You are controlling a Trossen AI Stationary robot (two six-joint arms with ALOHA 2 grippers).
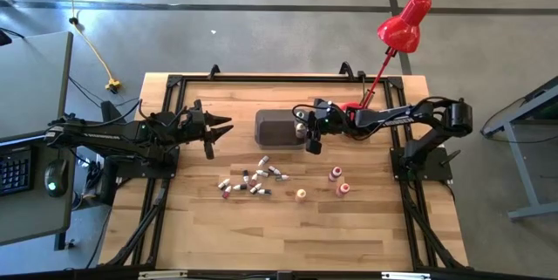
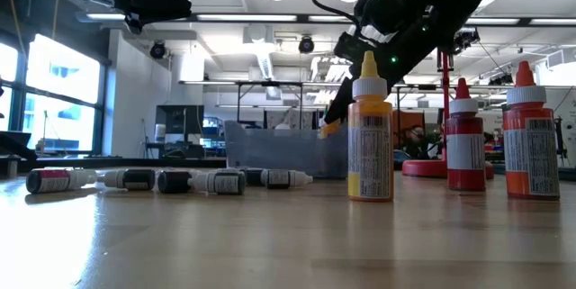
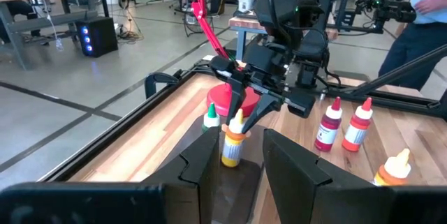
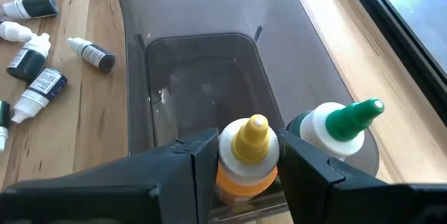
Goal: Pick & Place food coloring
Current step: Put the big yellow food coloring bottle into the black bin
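From overhead, the right gripper (image 1: 312,132) is hanging over the dark grey bin (image 1: 277,127) at mid-table, while the left gripper (image 1: 216,132) is waiting beside it, its fingers parted around nothing. Slim vials (image 1: 253,180) are lying scattered on the pale wood, with three stubby bottles (image 1: 338,180) standing nearby.

At table level, a yellow bottle (image 2: 370,131) with ribbed cap and two red ones (image 2: 465,136) are standing upright, the vials (image 2: 162,180) lying flat.

From the left wrist, the right gripper (image 3: 241,116) is pinching a yellow-capped bottle (image 3: 232,140).

From the right wrist, its fingers (image 4: 183,165) are squeezing that cone-tipped bottle (image 4: 244,154) over the smooth translucent bin (image 4: 202,63), a green-tipped bottle (image 4: 335,130) standing beside it.
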